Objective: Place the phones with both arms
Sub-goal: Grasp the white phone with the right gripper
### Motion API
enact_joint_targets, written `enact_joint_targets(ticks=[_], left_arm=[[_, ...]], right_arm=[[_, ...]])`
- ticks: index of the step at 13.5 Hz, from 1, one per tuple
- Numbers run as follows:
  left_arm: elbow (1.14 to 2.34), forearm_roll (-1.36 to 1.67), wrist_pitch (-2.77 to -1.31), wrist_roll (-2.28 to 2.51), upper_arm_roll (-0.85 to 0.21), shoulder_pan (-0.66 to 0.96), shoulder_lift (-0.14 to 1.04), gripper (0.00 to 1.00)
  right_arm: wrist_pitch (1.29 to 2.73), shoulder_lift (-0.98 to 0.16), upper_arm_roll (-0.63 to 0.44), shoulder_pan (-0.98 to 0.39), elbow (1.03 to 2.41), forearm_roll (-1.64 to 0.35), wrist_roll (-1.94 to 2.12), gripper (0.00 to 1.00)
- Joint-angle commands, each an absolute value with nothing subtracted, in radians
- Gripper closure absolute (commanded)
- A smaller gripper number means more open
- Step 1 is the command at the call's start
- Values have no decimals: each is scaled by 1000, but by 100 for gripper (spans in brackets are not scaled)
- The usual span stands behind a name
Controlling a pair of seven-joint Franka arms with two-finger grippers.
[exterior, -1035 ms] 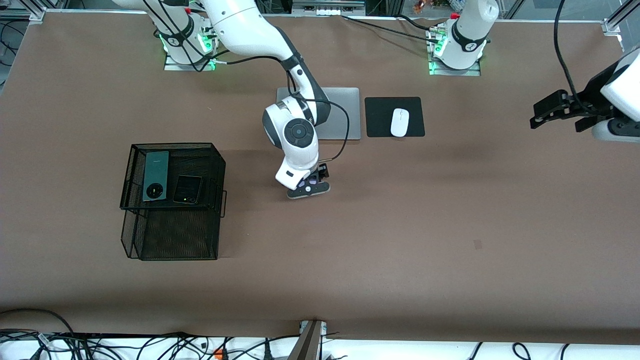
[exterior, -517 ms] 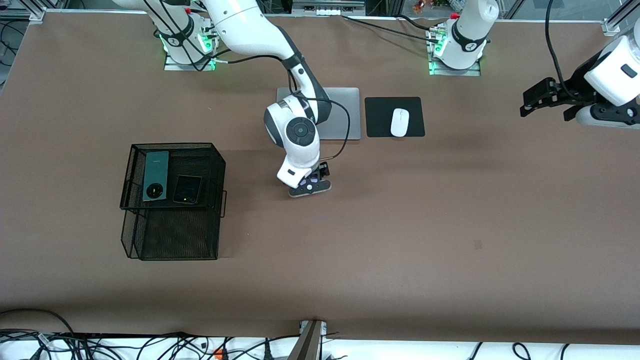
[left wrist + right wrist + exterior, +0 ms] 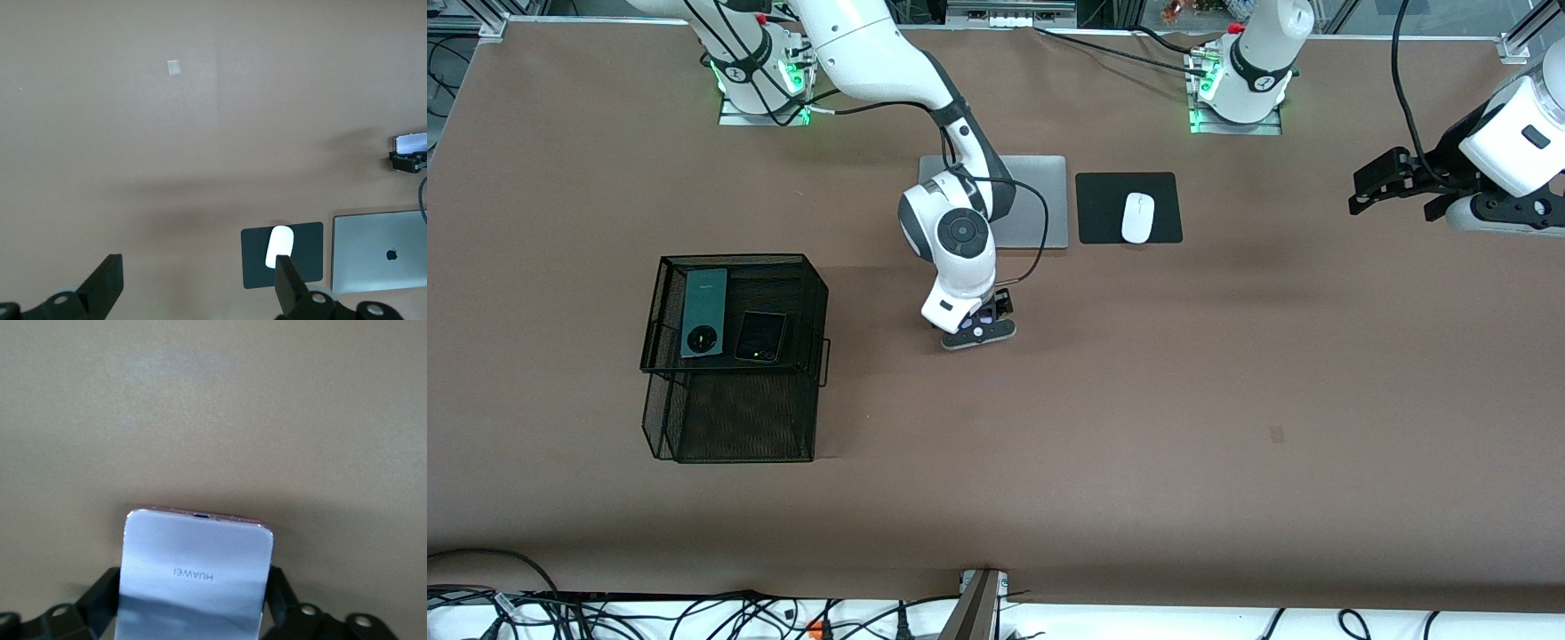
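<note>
1. 3 phones show: the pale-lilac phone (image 3: 195, 577) sits between the fingers (image 3: 280, 587) of the right gripper (image 3: 983, 327), which is low at the table (image 3: 1138, 427), nearer the front camera than the grey laptop (image 3: 1040, 200). Both fingers flank the phone's 2 side edges, not yet pinching it.
2. The dark-green phone (image 3: 703, 313) and the small black phone (image 3: 760, 336) lie side by side on the upper shelf of the black wire rack (image 3: 734, 418), well apart from the right gripper, toward the right arm's end of the table.
3. The left gripper (image 3: 1383, 182) hangs in the air over bare table at the left arm's end, its fingers (image 3: 107, 283) spread wide and holding nothing.
4. The white mouse (image 3: 1137, 217) rests on a black pad (image 3: 1103, 209) just beside the laptop, between the 2 grippers.
</note>
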State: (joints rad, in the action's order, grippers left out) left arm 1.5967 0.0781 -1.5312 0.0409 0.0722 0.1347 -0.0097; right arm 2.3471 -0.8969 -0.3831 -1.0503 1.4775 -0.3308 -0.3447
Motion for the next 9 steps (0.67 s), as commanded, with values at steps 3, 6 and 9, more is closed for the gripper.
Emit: enact_joint_targets(ticks=[3, 6, 9], left_arm=[[1589, 67, -1532, 37, 72, 130, -15, 0], [1589, 67, -1529, 37, 74, 130, -15, 0], [1589, 67, -1522, 37, 74, 130, -15, 0]], right_arm=[[2353, -884, -388, -1051, 1485, -339, -342, 100], [2307, -822, -454, -1049, 1480, -342, -341, 100], [2113, -758, -590, -1029, 1418, -344, -325, 100]])
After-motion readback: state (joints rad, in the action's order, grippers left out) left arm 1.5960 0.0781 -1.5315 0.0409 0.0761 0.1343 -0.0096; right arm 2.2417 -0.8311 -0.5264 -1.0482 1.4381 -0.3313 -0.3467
